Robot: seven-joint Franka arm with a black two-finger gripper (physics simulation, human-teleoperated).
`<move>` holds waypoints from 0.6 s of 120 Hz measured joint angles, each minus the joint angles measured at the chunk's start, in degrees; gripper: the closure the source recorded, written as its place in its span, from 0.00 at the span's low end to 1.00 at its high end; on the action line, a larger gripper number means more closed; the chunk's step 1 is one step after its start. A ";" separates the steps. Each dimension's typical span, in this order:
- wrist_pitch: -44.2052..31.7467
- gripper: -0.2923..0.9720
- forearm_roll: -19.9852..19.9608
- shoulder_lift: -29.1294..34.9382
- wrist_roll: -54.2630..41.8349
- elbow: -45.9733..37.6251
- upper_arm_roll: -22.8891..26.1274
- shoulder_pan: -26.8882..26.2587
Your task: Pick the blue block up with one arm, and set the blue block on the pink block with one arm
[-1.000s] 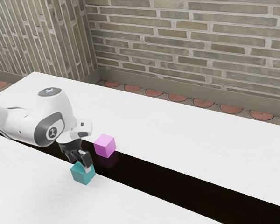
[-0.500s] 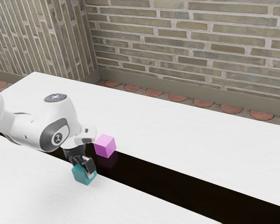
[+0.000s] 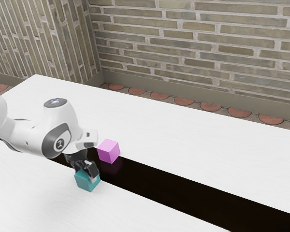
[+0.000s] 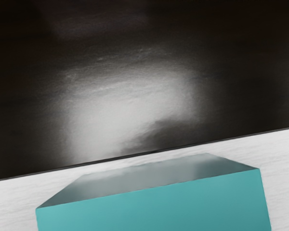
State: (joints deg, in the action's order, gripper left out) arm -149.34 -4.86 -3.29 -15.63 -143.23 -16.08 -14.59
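Observation:
The blue block (image 3: pixel 86 181), teal in colour, rests on the near white strip of the table by the edge of a dark band. My gripper (image 3: pixel 86 170) is lowered straight over it, its black fingers (image 3: pixel 92 172) reaching down on either side of the block's top, open. In the wrist view the blue block (image 4: pixel 154 199) looms large just under my hand, with the dark band behind it. The pink block (image 3: pixel 108 150) stands a short way beyond and toward the exterior view's right of the gripper, at the far edge of the dark band.
The table (image 3: pixel 193 140) is white with a glossy black band (image 3: pixel 183 191) running diagonally across it. Brick walls (image 3: pixel 193 43) close the back and the exterior view's left. My arm's white elbow (image 3: pixel 53 130) hangs over the near-left part of the table.
My gripper has come down from just above the blue block to straddle its top. The arm's elbow shifted slightly. The blue block has moved slightly to the exterior view's right; the pink block has not moved.

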 joint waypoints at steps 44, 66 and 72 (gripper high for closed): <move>-1.80 0.27 -1.47 -1.39 -0.09 0.09 0.00 -0.30; -2.18 0.35 -2.52 -1.73 -0.12 0.13 0.00 -0.40; -2.24 0.37 -2.75 -1.69 -0.13 0.13 0.00 -0.41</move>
State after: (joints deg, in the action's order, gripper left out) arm -151.58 -7.62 -4.98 -15.76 -143.10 -16.08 -15.00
